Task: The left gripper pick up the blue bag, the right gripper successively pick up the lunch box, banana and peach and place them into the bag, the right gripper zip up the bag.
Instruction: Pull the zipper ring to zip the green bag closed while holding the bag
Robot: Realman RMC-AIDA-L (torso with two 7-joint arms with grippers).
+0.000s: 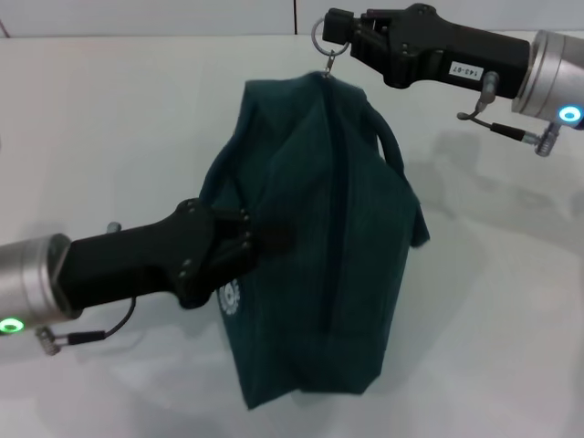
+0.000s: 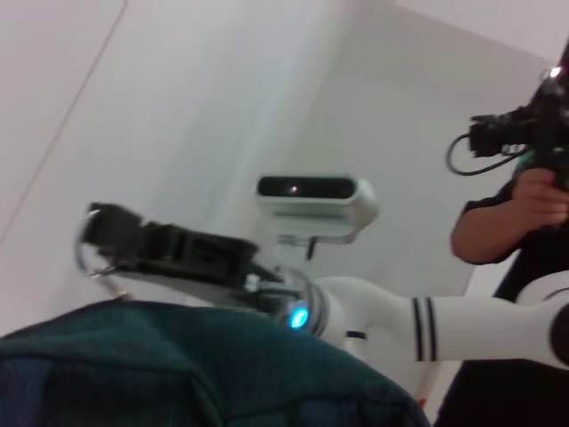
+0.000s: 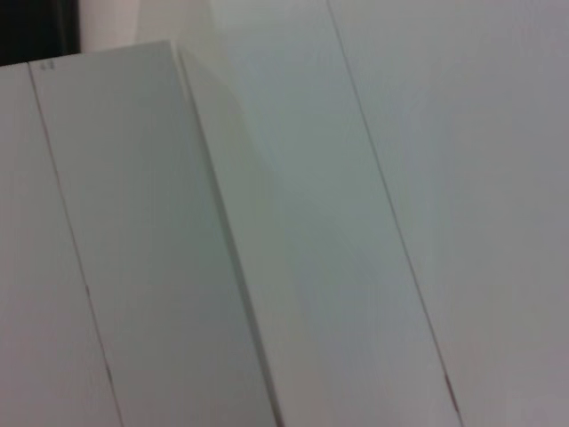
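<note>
The blue bag (image 1: pixel 319 274) hangs above the white table in the middle of the head view, its zip line running down the middle. My left gripper (image 1: pixel 251 239) is shut on the bag's near side, beside the white logo (image 1: pixel 229 297). At the bag's far end my right gripper (image 1: pixel 333 32) is shut on the ring zipper pull (image 1: pixel 318 40). The left wrist view shows the bag's fabric (image 2: pixel 178 374) with the right gripper (image 2: pixel 100 238) and the ring beyond it. The lunch box, banana and peach are out of view.
The white table (image 1: pixel 511 301) surrounds the bag. In the left wrist view a person holding a camera (image 2: pixel 520 205) stands behind the robot's head (image 2: pixel 311 200). The right wrist view holds only pale wall panels (image 3: pixel 284 231).
</note>
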